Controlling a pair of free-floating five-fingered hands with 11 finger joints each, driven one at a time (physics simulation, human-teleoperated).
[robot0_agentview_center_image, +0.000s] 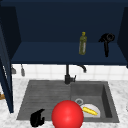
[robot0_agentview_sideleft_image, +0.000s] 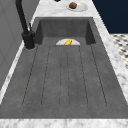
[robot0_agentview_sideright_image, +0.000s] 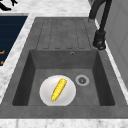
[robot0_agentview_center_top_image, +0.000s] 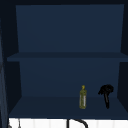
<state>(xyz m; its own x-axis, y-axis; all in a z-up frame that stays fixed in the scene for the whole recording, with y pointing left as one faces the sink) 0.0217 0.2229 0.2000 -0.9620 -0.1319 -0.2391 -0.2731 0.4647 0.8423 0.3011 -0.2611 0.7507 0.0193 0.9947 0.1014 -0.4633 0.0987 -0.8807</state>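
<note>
The right hand (robot0_agentview_center_image: 107, 41) hangs in the open cabinet (robot0_agentview_center_image: 62, 53) above the sink (robot0_agentview_center_image: 37, 100), near its right wall, fingers curled and holding nothing. One olive bottle (robot0_agentview_center_image: 83, 43) stands upright near it, on the lower shelf close to the front edge; they are apart. The left hand (robot0_agentview_center_image: 37, 118) is at the sink's front left edge, fingers curled, empty. In the basin lies one white plate (robot0_agentview_sideright_image: 46, 95) with one corn cob (robot0_agentview_sideright_image: 59, 89). One red ball (robot0_agentview_center_image: 67, 114) shows in front.
</note>
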